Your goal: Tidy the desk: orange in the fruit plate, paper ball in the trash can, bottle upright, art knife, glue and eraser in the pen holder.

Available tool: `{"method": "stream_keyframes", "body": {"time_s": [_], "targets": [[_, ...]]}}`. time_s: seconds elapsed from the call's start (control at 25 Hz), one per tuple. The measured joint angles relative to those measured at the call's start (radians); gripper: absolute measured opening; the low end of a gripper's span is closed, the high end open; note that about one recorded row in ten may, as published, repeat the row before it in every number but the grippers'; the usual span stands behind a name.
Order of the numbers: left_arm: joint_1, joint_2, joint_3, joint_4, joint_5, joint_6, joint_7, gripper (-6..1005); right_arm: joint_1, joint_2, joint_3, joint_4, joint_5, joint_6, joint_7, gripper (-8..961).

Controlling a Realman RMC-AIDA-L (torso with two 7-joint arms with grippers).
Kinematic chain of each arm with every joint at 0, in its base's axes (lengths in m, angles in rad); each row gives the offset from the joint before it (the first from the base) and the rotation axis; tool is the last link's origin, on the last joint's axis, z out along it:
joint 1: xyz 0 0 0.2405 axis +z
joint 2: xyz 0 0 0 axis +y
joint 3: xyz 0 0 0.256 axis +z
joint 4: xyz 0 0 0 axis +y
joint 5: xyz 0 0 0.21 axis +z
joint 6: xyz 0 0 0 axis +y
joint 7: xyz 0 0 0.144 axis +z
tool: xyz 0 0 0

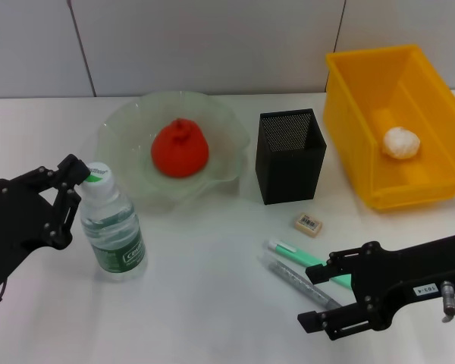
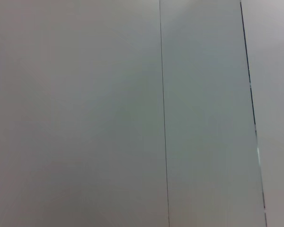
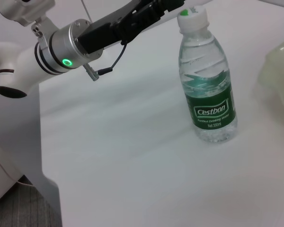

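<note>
left hand [image 1: 74, 186] gaping open beside the bottle [image 1: 112, 227] cap, letting it stand upright by the fruit plate [image 1: 125, 125] | right hand [image 1: 318, 292] open, hovering over art knife [image 1: 296, 255] near eraser, likely lining up a grasp

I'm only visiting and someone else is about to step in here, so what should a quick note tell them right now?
Left gripper: fingers at the white cap of the upright clear plastic bottle.
Right gripper: open, over the two pen-shaped tools.
Done: red-orange orange in pale-green glass fruit plate; white paper ball in yellow trash can.
Left: the tools and beige eraser still lie outside the black mesh pen holder.
</note>
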Motion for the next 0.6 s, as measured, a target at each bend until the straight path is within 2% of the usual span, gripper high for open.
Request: {"method": "stream_keyframes", "body": {"time_s": [0.16,0.24,0.4,0.6], "targets": [[0.002,0.000,-0.005,0.008,-0.004,0.007,-0.007,231,0.007,0.000,0.008,0.010,-0.001,0.001,-0.003,657],[0.004,0.001,-0.006,0.018,-0.005,0.014,-0.017,2,0.010,0.000,0.009,0.010,-0.001,0.001,-0.004,656],[0.006,0.001,-0.004,0.029,-0.005,0.026,-0.026,-1,0.013,-0.001,0.010,0.010,-0.001,0.001,-0.004,654],[0.019,0.004,0.006,0.156,0.006,0.060,-0.286,36,0.013,-0.001,0.022,0.010,-0.001,0.000,-0.006,652]]}}
